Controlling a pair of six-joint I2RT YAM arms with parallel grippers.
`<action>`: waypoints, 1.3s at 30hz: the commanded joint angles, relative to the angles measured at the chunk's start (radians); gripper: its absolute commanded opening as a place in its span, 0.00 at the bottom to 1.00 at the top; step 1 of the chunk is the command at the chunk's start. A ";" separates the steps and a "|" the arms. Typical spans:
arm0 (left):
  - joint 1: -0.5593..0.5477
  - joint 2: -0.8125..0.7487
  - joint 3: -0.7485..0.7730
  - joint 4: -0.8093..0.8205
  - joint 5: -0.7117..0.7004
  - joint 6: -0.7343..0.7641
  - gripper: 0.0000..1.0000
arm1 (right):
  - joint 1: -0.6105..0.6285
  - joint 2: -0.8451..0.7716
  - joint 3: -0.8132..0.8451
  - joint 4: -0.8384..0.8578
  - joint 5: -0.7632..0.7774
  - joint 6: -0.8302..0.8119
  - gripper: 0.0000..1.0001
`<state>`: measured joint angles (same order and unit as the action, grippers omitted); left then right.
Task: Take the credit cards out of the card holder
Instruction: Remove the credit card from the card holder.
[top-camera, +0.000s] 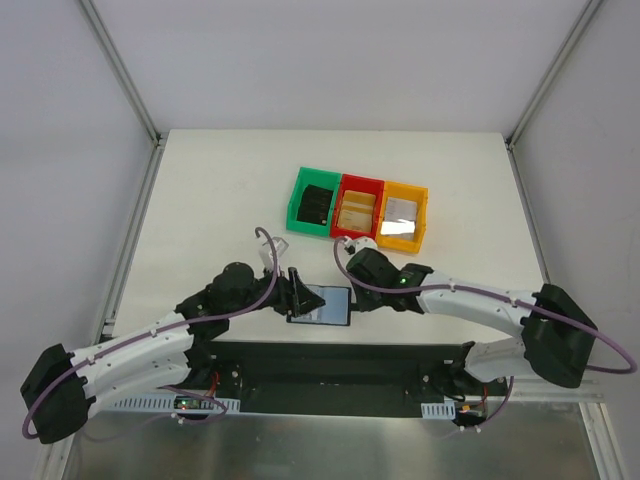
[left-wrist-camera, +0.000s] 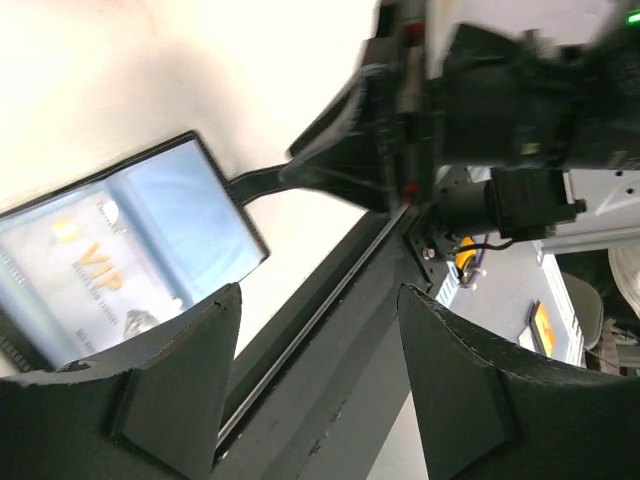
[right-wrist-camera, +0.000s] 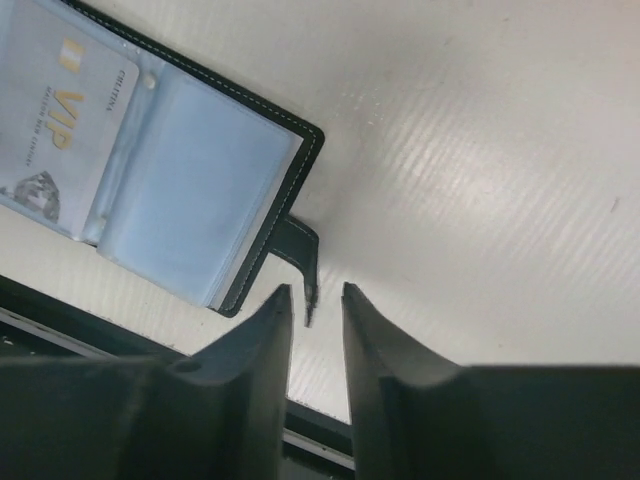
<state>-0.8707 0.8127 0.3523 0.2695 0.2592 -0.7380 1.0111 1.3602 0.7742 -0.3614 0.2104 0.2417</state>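
White table; card holder cut off, right tool near tab.

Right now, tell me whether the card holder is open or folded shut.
Open. The card holder lies spread flat on the table, clear sleeves exposed, a VIP card showing inside.

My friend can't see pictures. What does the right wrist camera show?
An open black card holder lies on a white table, a VIP card in its clear sleeve. The right end effector sits at the holder's closure tab, fingers nearly together.
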 joint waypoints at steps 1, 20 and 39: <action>0.038 -0.067 -0.047 -0.078 -0.063 0.014 0.64 | -0.003 -0.108 0.019 -0.097 0.076 -0.022 0.36; 0.122 -0.057 -0.157 -0.082 -0.124 -0.069 0.46 | -0.014 -0.132 -0.073 0.493 -0.339 0.059 0.43; 0.150 0.088 -0.145 0.030 -0.080 -0.081 0.00 | -0.111 0.172 -0.156 0.829 -0.545 0.255 0.42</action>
<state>-0.7311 0.8562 0.1860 0.2302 0.1558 -0.8223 0.9043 1.4879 0.6376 0.3389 -0.2916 0.4450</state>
